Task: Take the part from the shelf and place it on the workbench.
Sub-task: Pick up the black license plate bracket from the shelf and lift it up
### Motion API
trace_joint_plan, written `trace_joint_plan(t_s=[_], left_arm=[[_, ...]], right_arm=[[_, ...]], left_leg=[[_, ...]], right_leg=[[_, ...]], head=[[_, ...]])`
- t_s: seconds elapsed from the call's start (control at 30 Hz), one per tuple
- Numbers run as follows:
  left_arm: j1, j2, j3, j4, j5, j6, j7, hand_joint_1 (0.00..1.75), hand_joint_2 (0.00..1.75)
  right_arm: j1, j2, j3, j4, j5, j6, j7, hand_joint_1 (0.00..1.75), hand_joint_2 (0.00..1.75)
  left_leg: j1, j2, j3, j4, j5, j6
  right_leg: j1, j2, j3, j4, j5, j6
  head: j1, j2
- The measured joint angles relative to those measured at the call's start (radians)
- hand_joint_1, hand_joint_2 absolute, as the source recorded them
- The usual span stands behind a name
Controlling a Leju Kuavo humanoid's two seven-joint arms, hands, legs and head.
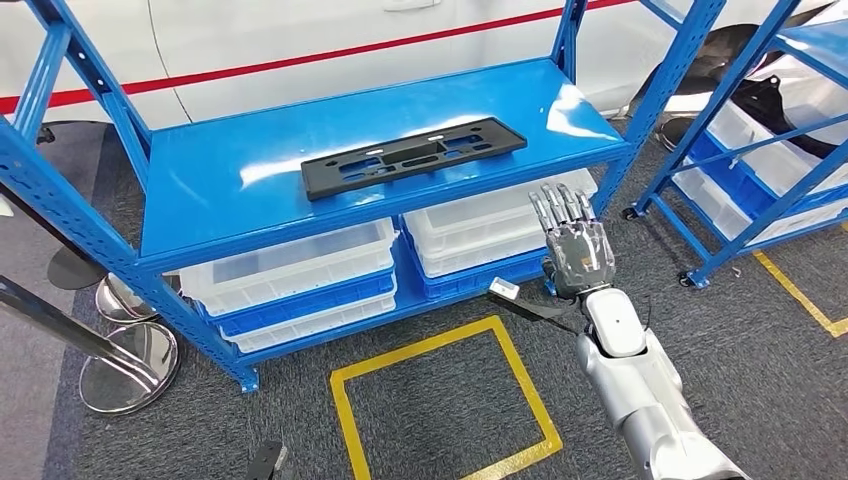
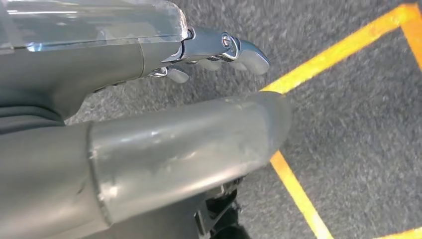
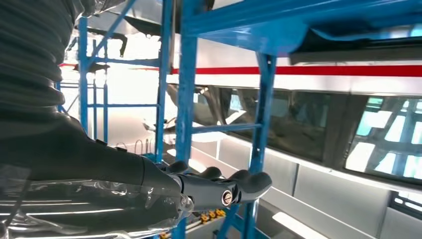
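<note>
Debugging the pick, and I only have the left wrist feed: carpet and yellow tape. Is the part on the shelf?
Observer: Yes. The black part lies flat on the blue shelf's top deck, with nothing touching it.
Operator: Where's the right hand?
Observer: The right hand is raised in front of the shelf, off the part's right end. Its fingers are extended and it holds nothing.
Operator: Anything under that deck?
Observer: White bins sit on the lower level, side by side.
</note>
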Motion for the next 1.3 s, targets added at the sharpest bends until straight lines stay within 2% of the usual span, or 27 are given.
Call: trace_joint_plan(t_s=[0.07,0.13,0.17,0.2,0.23,0.3,0.33,0.37,0.47,0.53,0.57,0.63,0.67,0.7,0.73,0.8,0.83,0.87,0.93,1.03,1.1,1.17,1.2,1.23,1.3], left_arm=[[-0.002,-0.001,0.001,0.0,0.003,0.0,-0.008,0.0,0.0],[-0.003,-0.001,0.004,0.0,0.005,0.002,-0.02,0.0,0.0],[-0.003,-0.001,0.005,0.0,0.006,0.004,-0.026,0.0,0.0],[-0.003,-0.001,0.006,0.0,0.006,0.005,-0.032,0.0,0.0],[-0.002,-0.001,0.006,0.0,0.006,0.006,-0.036,0.0,0.0],[-0.003,-0.002,0.006,0.0,0.006,0.006,-0.043,0.0,0.0],[-0.003,-0.002,0.006,0.0,0.006,0.006,-0.045,0.0,0.0],[-0.004,-0.002,0.006,0.0,0.006,0.006,-0.047,0.0,0.0],[-0.004,-0.003,0.006,0.0,0.006,0.008,-0.049,0.0,0.0],[-0.004,-0.004,0.006,0.0,0.006,0.009,-0.049,0.0,0.0],[-0.003,-0.004,0.006,0.0,0.006,0.009,-0.049,0.0,0.0],[-0.001,-0.004,0.006,0.0,0.005,0.009,-0.049,0.0,0.0],[0.001,-0.004,0.006,0.0,0.005,0.009,-0.049,0.0,0.0],[0.003,-0.004,0.006,0.0,0.005,0.009,-0.049,0.0,0.0],[0.004,-0.005,0.006,0.0,0.004,0.009,-0.049,0.0,0.0],[0.005,-0.005,0.007,0.0,0.005,0.009,-0.049,0.0,0.0],[0.004,-0.004,0.007,0.0,0.005,0.01,-0.049,0.0,0.0],[0.003,-0.005,0.007,0.0,0.005,0.01,-0.049,0.0,0.0],[0.003,-0.006,0.007,0.0,0.005,0.012,-0.049,0.0,0.0],[0.002,-0.009,0.007,0.0,0.005,0.014,-0.048,0.0,0.0],[-0.002,-0.011,0.007,0.0,0.006,0.017,-0.049,0.0,0.0],[-0.005,-0.012,0.007,0.0,0.006,0.021,-0.049,0.0,0.0],[-0.005,-0.012,0.007,0.0,0.006,0.023,-0.049,0.0,0.0],[-0.004,-0.012,0.007,0.0,0.006,0.024,-0.049,0.0,0.0],[-0.004,-0.014,0.007,0.0,0.006,0.026,-0.049,0.0,0.0]], right_arm=[[-0.008,-0.001,0.018,0.0,0.0,0.0,0.003,0.0,1.75],[-0.013,0.0,0.037,0.007,0.0,0.0,0.007,0.0,1.75],[-0.014,0.0,0.046,0.012,0.0,0.0,0.008,0.0,1.75],[-0.014,0.001,0.054,0.016,-0.001,0.0,0.009,0.0,1.75],[-0.016,0.002,0.061,0.021,-0.002,0.0,0.009,0.0,1.75],[-0.025,0.004,0.072,0.027,-0.003,0.0,0.01,0.0,1.75],[-0.029,0.006,0.076,0.03,-0.004,0.0,0.01,0.0,1.75],[-0.032,0.007,0.08,0.032,-0.004,0.0,0.01,0.0,1.75],[-0.034,0.009,0.084,0.039,-0.012,0.0,0.01,0.0,1.75],[-0.035,0.009,0.085,0.041,-0.019,0.0,0.01,0.0,1.75],[-0.036,0.009,0.086,0.042,-0.022,0.0,0.009,0.0,1.75],[-0.035,0.009,0.088,0.043,-0.024,0.0,0.009,0.0,1.75],[-0.034,0.009,0.089,0.043,-0.025,0.0,0.008,0.0,1.75],[-0.033,0.009,0.09,0.044,-0.026,0.0,0.007,0.0,1.75],[-0.032,0.009,0.091,0.045,-0.027,0.0,0.007,0.0,1.75],[-0.031,0.009,0.091,0.047,-0.029,0.0,0.007,0.0,1.75],[-0.032,0.009,0.091,0.047,-0.03,0.0,0.007,0.0,1.75],[-0.032,0.009,0.091,0.048,-0.031,0.0,0.007,0.0,1.75],[-0.03,0.009,0.091,0.049,-0.038,0.0,0.006,0.0,1.75],[-0.027,0.007,0.091,0.043,-0.055,-0.001,-0.001,0.0,1.75],[-0.024,0.004,0.091,0.039,-0.065,-0.001,-0.01,0.0,1.75],[-0.014,0.001,0.091,0.038,-0.072,-0.001,-0.019,0.0,1.75],[-0.007,0.0,0.091,0.038,-0.074,-0.001,-0.023,0.0,1.75],[-0.002,-0.001,0.091,0.038,-0.075,-0.001,-0.025,0.0,1.75],[0.003,-0.001,0.091,0.038,-0.079,-0.001,-0.031,0.0,1.75]], left_leg=[[0.004,0.001,0.002,-0.007,0.005,0.009],[0.004,0.001,0.0,-0.007,0.006,0.012],[0.004,0.001,0.0,-0.007,0.006,0.012],[0.004,0.001,0.0,-0.006,0.006,0.011],[0.004,0.001,0.001,-0.006,0.005,0.01],[0.003,0.001,0.001,-0.003,0.002,0.004],[0.001,0.001,0.0,-0.002,0.001,0.0],[0.0,0.001,0.0,-0.001,0.0,-0.005],[0.0,0.002,-0.001,-0.002,-0.003,-0.022],[0.002,0.002,-0.016,0.033,-0.027,-0.031],[0.003,0.001,-0.039,0.083,-0.053,-0.034],[0.004,0.001,-0.107,0.219,-0.113,-0.038],[0.005,0.001,-0.136,0.273,-0.128,-0.039],[0.005,0.001,-0.149,0.291,-0.121,-0.039],[0.005,0.001,-0.141,0.268,-0.095,-0.038],[0.004,0.0,-0.083,0.139,-0.021,-0.029],[0.003,0.0,-0.052,0.074,0.003,-0.024],[0.001,-0.001,-0.033,0.033,0.013,-0.02],[-0.003,-0.002,-0.021,0.007,0.008,-0.014],[0.003,-0.002,-0.007,-0.009,0.008,-0.001],[0.005,-0.002,0.005,-0.016,0.005,0.007],[0.005,-0.002,0.012,-0.015,-0.003,0.011],[0.005,-0.002,0.017,-0.013,-0.008,0.011],[0.006,-0.002,0.023,-0.012,-0.014,0.009],[0.006,-0.002,0.037,-0.007,-0.027,0.004]], right_leg=[[-0.004,-0.003,-0.036,0.079,-0.048,0.009],[-0.007,-0.005,-0.097,0.204,-0.104,0.016],[-0.009,-0.006,-0.117,0.244,-0.113,0.019],[-0.01,-0.007,-0.122,0.25,-0.103,0.02],[-0.012,-0.008,-0.106,0.215,-0.075,0.02],[-0.012,-0.011,-0.041,0.082,-0.011,0.015],[-0.01,-0.012,-0.015,0.026,0.008,0.01],[-0.007,-0.013,-0.001,-0.006,0.014,0.006],[-0.003,-0.012,0.003,-0.019,0.012,-0.011],[-0.007,-0.012,0.009,-0.027,0.014,-0.026],[-0.008,-0.013,0.013,-0.03,0.014,-0.033],[-0.005,-0.012,0.014,-0.03,0.01,-0.041],[-0.004,-0.011,0.015,-0.029,0.008,-0.043],[-0.003,-0.009,0.016,-0.027,0.006,-0.043],[-0.002,-0.006,0.018,-0.025,0.003,-0.042],[-0.001,-0.003,0.026,-0.021,-0.006,-0.037],[0.001,-0.003,0.028,-0.018,-0.011,-0.033],[0.002,-0.003,0.028,-0.017,-0.014,-0.029],[0.003,-0.003,0.026,-0.017,-0.017,-0.018],[0.0,-0.004,0.02,0.005,-0.033,-0.001],[-0.003,-0.006,-0.029,0.101,-0.073,0.009],[-0.008,-0.006,-0.106,0.222,-0.109,0.017],[-0.01,-0.006,-0.131,0.25,-0.104,0.02],[-0.013,-0.007,-0.136,0.24,-0.079,0.022],[-0.017,-0.01,-0.096,0.123,0.005,0.022]], head=[[0.0,0.0],[0.0,0.0],[0.0,0.0],[0.0,0.0],[0.0,0.0],[0.0,0.0],[0.0,0.0],[0.0,0.0],[0.0,0.0],[0.0,0.0],[0.0,0.0],[0.0,0.0],[0.0,0.0],[0.0,0.0],[0.0,0.0],[0.0,0.0],[0.0,0.0],[0.0,0.0],[0.0,0.0],[0.0,0.0],[0.0,0.0],[0.0,0.0],[0.0,0.0],[0.0,0.0],[0.0,0.0]])
